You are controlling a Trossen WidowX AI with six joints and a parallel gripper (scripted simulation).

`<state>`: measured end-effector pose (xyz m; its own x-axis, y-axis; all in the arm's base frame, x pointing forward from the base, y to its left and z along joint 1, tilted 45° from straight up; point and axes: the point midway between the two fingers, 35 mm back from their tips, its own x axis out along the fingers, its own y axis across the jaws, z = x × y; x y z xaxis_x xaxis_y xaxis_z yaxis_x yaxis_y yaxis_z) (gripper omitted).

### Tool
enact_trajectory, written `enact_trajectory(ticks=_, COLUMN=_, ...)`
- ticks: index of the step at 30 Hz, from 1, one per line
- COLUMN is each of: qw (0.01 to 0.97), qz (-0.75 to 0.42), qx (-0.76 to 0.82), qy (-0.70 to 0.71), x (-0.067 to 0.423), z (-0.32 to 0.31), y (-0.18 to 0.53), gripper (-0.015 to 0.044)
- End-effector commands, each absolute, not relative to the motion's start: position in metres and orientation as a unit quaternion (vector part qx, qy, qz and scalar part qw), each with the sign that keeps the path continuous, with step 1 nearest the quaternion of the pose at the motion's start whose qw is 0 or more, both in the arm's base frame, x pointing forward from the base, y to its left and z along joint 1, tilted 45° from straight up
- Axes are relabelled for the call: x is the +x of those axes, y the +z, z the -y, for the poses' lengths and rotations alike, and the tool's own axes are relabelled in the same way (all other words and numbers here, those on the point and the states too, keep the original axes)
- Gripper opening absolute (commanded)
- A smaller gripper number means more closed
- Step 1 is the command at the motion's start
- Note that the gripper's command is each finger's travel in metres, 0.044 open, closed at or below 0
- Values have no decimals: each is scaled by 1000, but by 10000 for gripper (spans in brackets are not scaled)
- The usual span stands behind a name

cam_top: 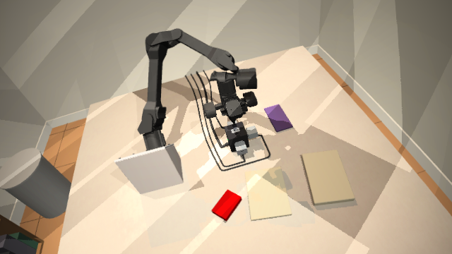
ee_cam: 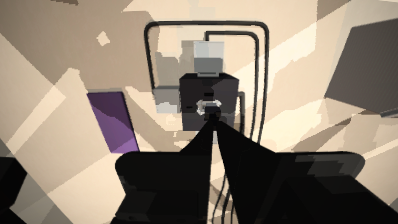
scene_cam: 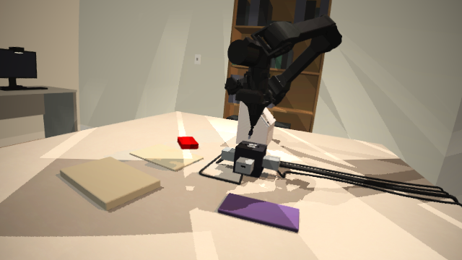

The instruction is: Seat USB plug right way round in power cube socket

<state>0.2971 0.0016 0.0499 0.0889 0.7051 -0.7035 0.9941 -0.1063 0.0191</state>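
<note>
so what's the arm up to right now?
The arm is poised straight above the black power cube in the middle of the table, its gripper pointing down and shut on the small USB plug over the cube's top socket. The exterior view shows the fingertips just above the cube's top face; whether the plug is fully seated cannot be told. Other plugs sit in the cube's sides, cables trailing off. The purple pad, red block and tan boards lie apart, on the table.
</note>
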Motion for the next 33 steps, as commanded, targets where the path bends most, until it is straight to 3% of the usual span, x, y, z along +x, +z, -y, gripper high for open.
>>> enact_trajectory(ticks=1, qw=259, qz=-616, qx=692, qy=-273, x=297, z=-3, y=50, gripper=0)
enact_trajectory(ticks=33, qw=253, qz=-619, qx=695, qy=-264, x=298, z=-7, y=48, gripper=0)
